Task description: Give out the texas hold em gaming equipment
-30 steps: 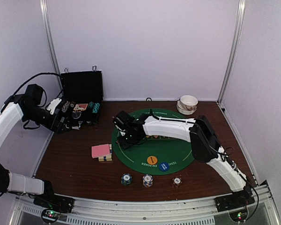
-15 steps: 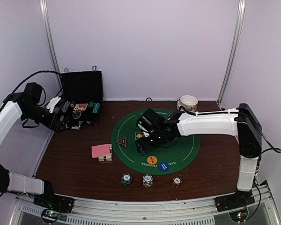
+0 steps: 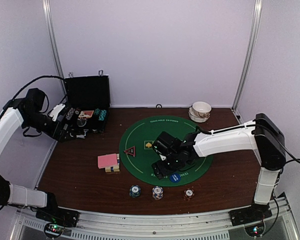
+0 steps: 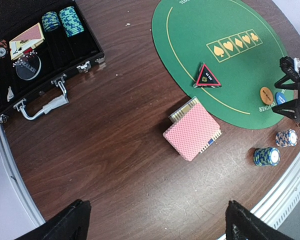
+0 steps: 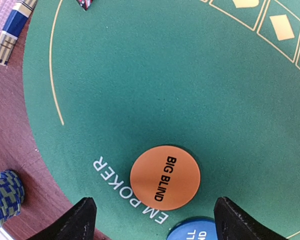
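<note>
Right wrist view: your right gripper (image 5: 154,202) is wide open, holding nothing, with the orange disc (image 5: 165,177) just under it.

"BIG BLIND" on orange disc (image 5: 165,177)

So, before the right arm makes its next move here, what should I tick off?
1. Right claw open and empty: ok.
2. Orange disc flat on the green mat, under the right claw: ok.
3. Finger room beside it: cannot tell; blue disc lies very close.
4. Triangle marker on the mat, apart from the arm: ok.
5. Three chip stacks upright off the mat: ok.
6. Left claw open, empty, away from the mat: ok.
</note>
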{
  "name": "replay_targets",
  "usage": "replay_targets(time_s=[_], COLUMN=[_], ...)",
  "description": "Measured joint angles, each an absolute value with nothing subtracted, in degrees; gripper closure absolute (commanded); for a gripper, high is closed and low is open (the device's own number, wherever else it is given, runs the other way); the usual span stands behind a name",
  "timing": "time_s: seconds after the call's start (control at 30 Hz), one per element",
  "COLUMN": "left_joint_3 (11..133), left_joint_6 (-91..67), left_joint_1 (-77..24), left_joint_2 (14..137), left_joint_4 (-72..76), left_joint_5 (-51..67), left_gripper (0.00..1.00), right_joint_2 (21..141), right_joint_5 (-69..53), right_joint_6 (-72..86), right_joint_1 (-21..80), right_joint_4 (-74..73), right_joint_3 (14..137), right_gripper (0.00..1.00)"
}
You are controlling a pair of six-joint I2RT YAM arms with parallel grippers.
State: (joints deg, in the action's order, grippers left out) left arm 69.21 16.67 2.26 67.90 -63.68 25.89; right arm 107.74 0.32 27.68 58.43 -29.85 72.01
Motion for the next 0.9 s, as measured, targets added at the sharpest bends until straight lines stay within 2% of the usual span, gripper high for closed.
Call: replay_targets(time_s=[0.3,0.5,0.9], left_joint_3=[69.9,69.9,70.3], left_joint_6=[16.7,16.7,16.7], left_joint_1=[2.3,2.3,2.3], left_joint_2=[67.9,67.9,67.9], left_joint_4=[-64.5,-64.6,-64.7], left_joint_5=[26.3,26.5,26.6], left_gripper=[0.02,0.02,0.02], right_joint_2=[111.3,111.9,115.1], right_joint_5=[0.1,0.7,1.7], right_joint_6=[28.3,28.8,27.0], right_joint_1=[58.4,58.2,55.4], right_joint_4=[-28.8,-29.0,-30.2], right_joint_3=[72.2,72.7,77.8], right_gripper=[0.27,0.41,0.55])
